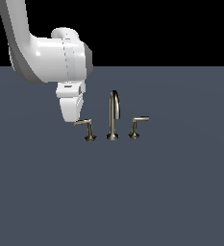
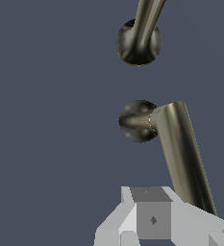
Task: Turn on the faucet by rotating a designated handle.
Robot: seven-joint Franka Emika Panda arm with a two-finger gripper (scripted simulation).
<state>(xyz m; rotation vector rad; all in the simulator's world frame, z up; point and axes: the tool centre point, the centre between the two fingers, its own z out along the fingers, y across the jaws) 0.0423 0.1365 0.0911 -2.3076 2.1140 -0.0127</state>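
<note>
On the flat slate-grey tabletop (image 1: 171,192) stands the small dull brass-grey three-piece faucet (image 1: 113,120): a tall, thin arched spout (image 1: 114,113) in the middle with an L-shaped lever on a flared round base to either side. The white Panda arm's hand (image 1: 71,114) hangs at the free end of the thin brass-grey L-shaped lever handle (image 1: 86,126) toward the exterior view's left, whose bar points away from the spout and toward the arm. The twin lever (image 1: 137,125) on the exterior view's right stands well apart from the arm.

In the wrist view the bar of that handle (image 2: 183,153) runs from its round base down to the pale grey hand (image 2: 154,218), and its tip passes out of sight beside the finger block. Whether the fingers stand apart or together cannot be told from either view, nor whether they touch the bar at all.

That doubt is the main risk. The bar is thin, smooth and rounded, and the hand meets it only at the very tip. If the contact is off-centre, a sideways push will likely slip off the end rather than swing the lever about its stem. If the hand sits slightly too high, the sweep could pass over the bar altogether. Pressing downward would load the stem and base without turning anything. A wide swing toward the spout could also carry the hand into it.
</note>
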